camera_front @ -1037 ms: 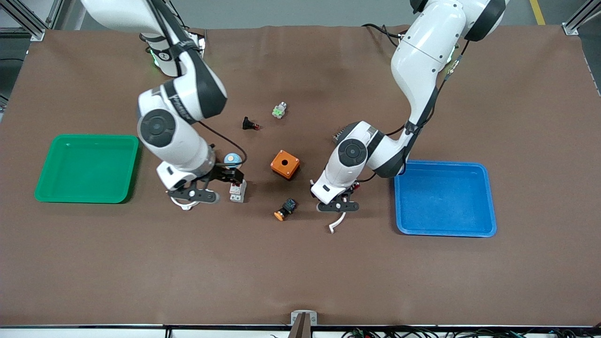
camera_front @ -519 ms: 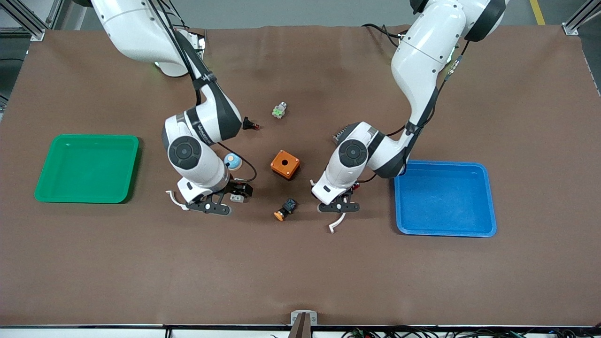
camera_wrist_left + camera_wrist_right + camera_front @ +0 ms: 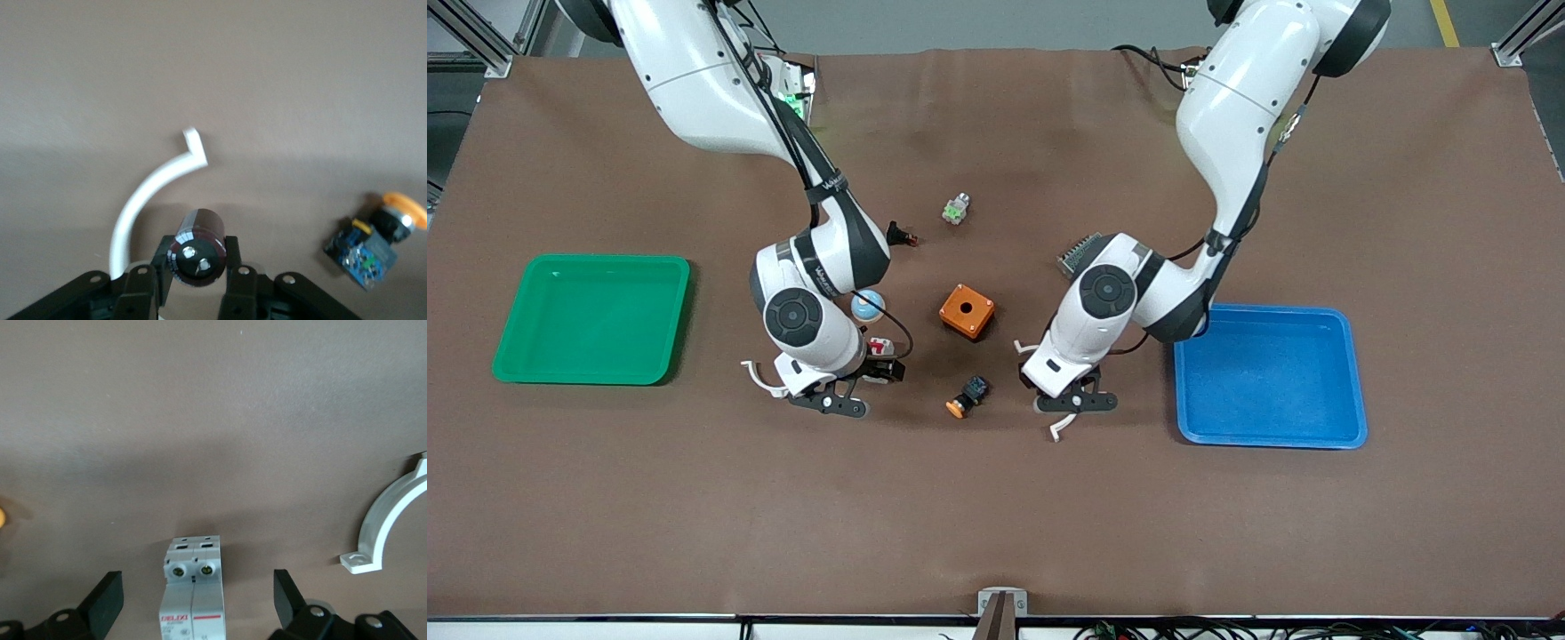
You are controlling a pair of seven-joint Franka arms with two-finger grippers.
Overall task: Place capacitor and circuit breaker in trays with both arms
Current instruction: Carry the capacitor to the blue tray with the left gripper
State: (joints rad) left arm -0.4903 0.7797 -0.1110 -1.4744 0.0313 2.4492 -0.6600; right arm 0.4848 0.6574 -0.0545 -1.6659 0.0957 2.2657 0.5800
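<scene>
the right gripper (image 3: pixel 852 380) has come down over the circuit breaker (image 3: pixel 880 348), its wide-apart fingers (image 3: pixel 105 600) now either side of the block and its wrist turned toward the front camera. the left gripper (image 3: pixel 1069 391) has shifted slightly toward the front camera with the capacitor (image 3: pixel 198 245) pinched in its fingers (image 3: pixel 237 273); its elbow has also moved a little.

The circuit breaker (image 3: pixel 192 595) reads "DELIXI".
</scene>
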